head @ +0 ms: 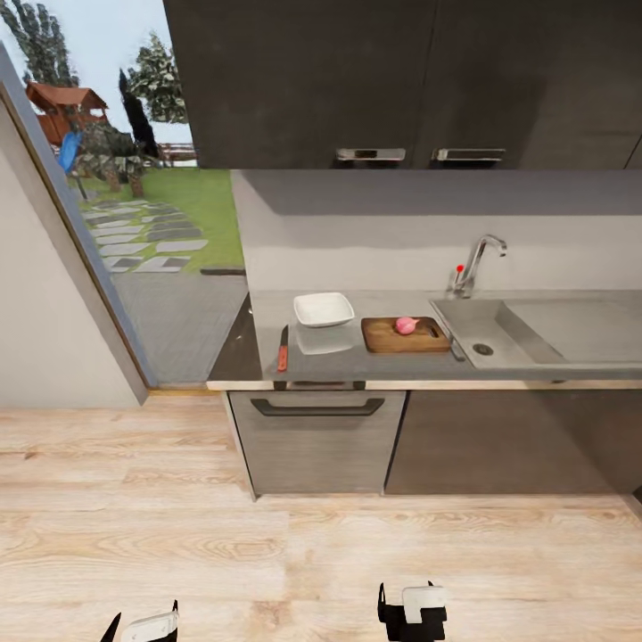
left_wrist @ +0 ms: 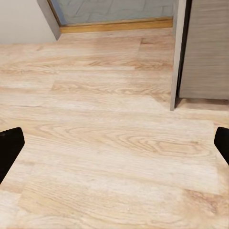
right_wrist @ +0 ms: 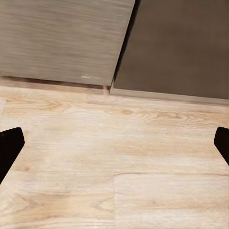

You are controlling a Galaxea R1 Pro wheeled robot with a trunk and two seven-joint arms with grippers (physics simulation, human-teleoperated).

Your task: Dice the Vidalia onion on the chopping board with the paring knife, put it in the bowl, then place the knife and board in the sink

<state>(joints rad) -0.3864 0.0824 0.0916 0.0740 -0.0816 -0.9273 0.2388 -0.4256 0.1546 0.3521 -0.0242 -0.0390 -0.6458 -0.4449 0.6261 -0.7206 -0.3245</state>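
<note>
The pinkish Vidalia onion (head: 407, 325) lies whole on the brown chopping board (head: 389, 340), on the grey countertop (head: 374, 364) just left of the sink (head: 499, 334). The white square bowl (head: 323, 309) stands left of the board. The paring knife (head: 283, 349) with its orange-red handle lies near the counter's left front edge. Both arms hang low, well in front of the counter. My left gripper (left_wrist: 114, 145) and right gripper (right_wrist: 114, 145) are open, with wooden floor between their fingers.
Dark wall cabinets (head: 401, 80) hang above the counter. A chrome tap (head: 474, 263) with a red knob rises behind the sink. A drawer front with a dark handle (head: 317, 407) sits below the bowl. A glass door (head: 134, 223) to the garden lies left. Wooden floor (head: 267, 553) separates me from the counter.
</note>
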